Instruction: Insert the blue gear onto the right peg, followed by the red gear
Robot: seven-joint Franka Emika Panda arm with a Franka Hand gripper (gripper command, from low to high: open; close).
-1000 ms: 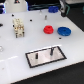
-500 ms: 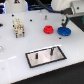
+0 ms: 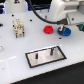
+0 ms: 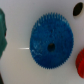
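Observation:
The blue gear (image 4: 49, 45) fills the middle of the wrist view, lying flat on the white table with its hub hole showing. In the exterior view the blue gear (image 3: 67, 32) lies at the back right, partly hidden under my gripper (image 3: 64, 28). The gripper hangs just above it with its jaws apart and nothing in them. The red gear (image 3: 48, 29) lies flat just to the exterior view's left of the blue one, and its edge shows in the wrist view (image 4: 80, 59). The right peg (image 3: 51, 50) stands on the silvery, dark-edged plate (image 3: 42, 61) nearer the front.
A shorter pin (image 3: 36, 58) stands on the same plate toward the exterior view's left. A pale blocky fixture (image 3: 19, 27) stands at the back left. Small white parts (image 3: 2, 49) lie at the left edge. Blue equipment (image 3: 15, 5) is behind the table.
The arm has come down and forward from the back right, and the gripper now sits over the blue gear. The gears and the plate have not moved.

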